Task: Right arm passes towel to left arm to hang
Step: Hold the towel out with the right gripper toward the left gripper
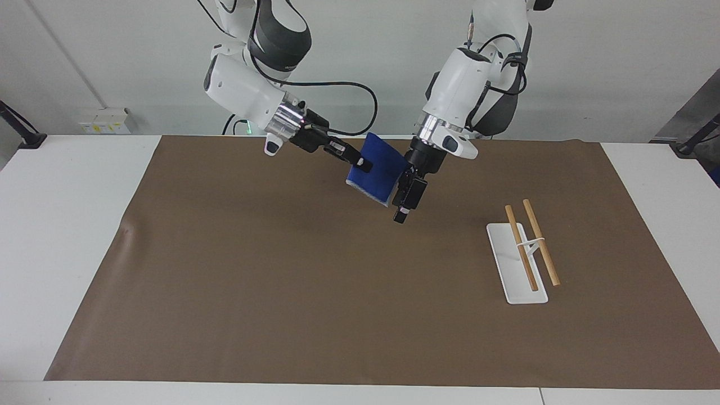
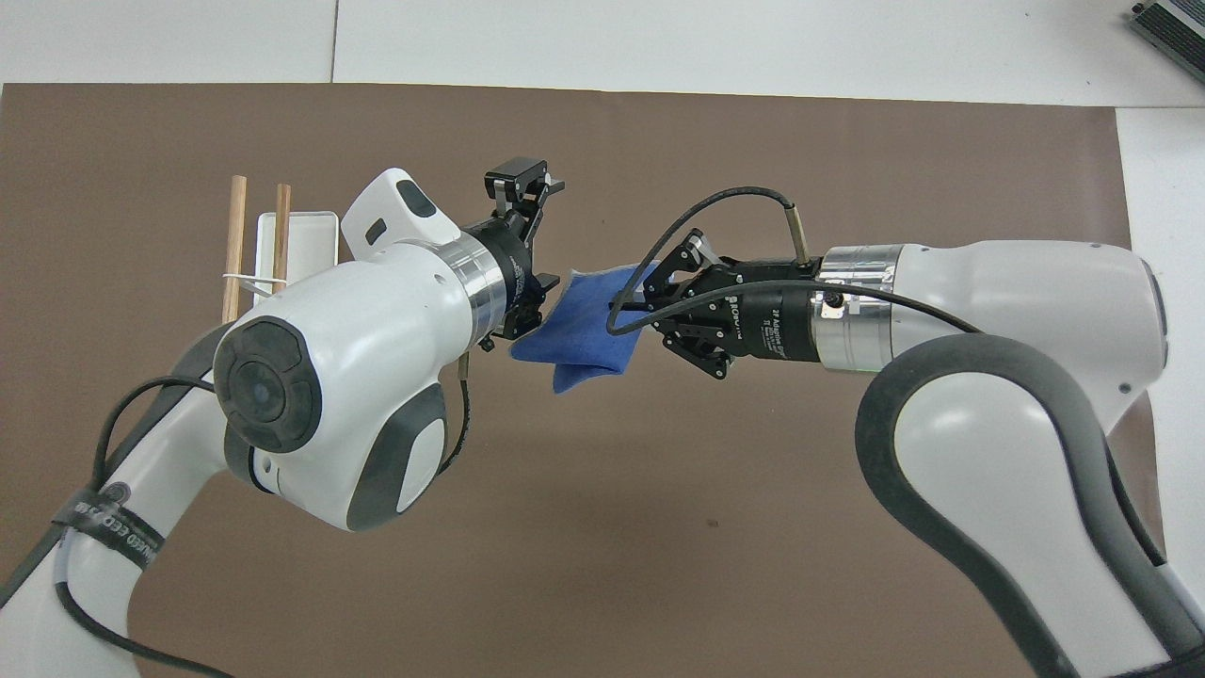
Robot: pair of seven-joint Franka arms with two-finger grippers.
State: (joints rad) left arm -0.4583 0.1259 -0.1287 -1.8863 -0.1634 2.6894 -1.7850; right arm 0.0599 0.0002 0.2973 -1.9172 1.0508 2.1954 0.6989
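The bright-blue towel (image 1: pixel 378 169) hangs folded in the air over the brown mat, also seen in the overhead view (image 2: pixel 584 325). My right gripper (image 1: pixel 363 165) is shut on it at one edge (image 2: pixel 642 299). My left gripper (image 1: pixel 404 192) is open, its fingers wide apart (image 2: pixel 544 252), right at the towel's free edge. One finger (image 1: pixel 400 214) shows at the towel's edge; the other is clear of the cloth. I cannot tell whether the cloth lies between the left fingers.
A white rack base (image 1: pixel 509 270) with two wooden rods (image 1: pixel 541 242) stands toward the left arm's end of the mat (image 2: pixel 306 235). The brown mat (image 1: pixel 281 281) covers the white table.
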